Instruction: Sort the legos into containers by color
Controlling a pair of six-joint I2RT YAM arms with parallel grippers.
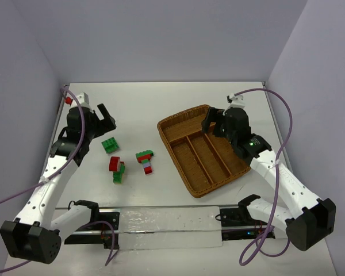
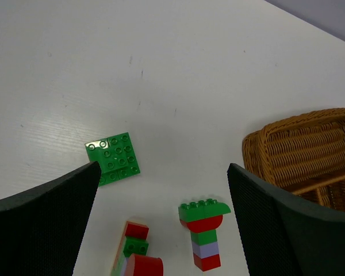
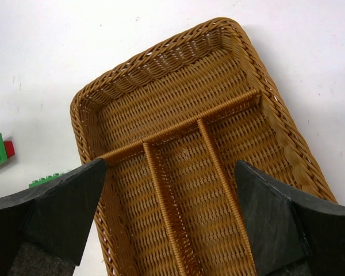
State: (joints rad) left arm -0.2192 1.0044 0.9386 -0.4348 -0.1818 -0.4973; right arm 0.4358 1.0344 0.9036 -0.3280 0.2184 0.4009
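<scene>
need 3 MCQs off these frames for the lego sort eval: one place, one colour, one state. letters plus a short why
1. Where are the legos?
A. in the long slots of the tray
B. on the table, left of the tray in the top view
C. in the tray's crosswise section

2. What colour is the flat square plate?
A. yellow
B. green
C. pale purple

3. What state is the right claw in?
A. open and empty, over the tray
B. shut on a red brick
C. shut on the tray rim

Answers
1 B: every compartment shows bare wicker, and the bricks lie on the white table.
2 B: the left wrist view shows it plainly green.
3 A: it stands wide apart with only wicker in the gap.
</scene>
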